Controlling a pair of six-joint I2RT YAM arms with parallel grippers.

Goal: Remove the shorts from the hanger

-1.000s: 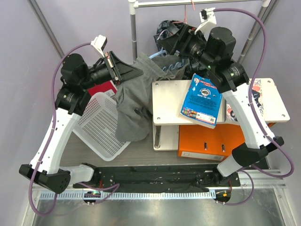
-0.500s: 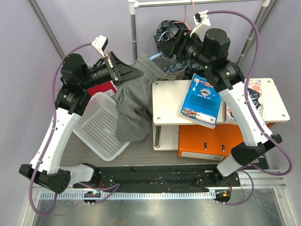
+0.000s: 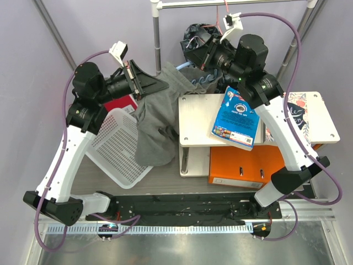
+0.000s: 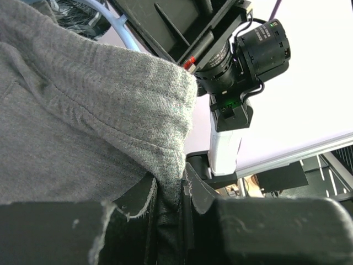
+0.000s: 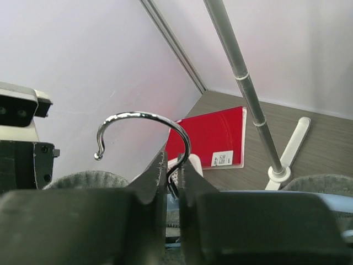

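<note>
A black bundle is at the back, under the rack rail, just behind my right gripper. A hanger's thin red wire (image 3: 225, 11) hangs from the rail above it. My right gripper (image 3: 208, 52) (image 5: 175, 165) is shut on the chrome hook (image 5: 144, 118) of a light-blue hanger (image 3: 190, 66), not on the red one. My left gripper (image 3: 157, 85) (image 4: 171, 193) is shut on the edge of the shorts, a long grey garment (image 3: 157, 121) (image 4: 83, 110) that drapes from the blue hanger (image 4: 118, 25).
A white mesh basket (image 3: 116, 146) and a red book (image 3: 118, 104) (image 5: 212, 138) lie at the left. A white shelf (image 3: 201, 118) carries a blue book (image 3: 237, 118) above an orange box (image 3: 237, 163). The rack's upright pole (image 3: 156, 38) (image 5: 242, 83) stands behind.
My right gripper has shifted slightly left and to the front and has shut on the chrome hook. The left arm and the grey garment have not moved.
</note>
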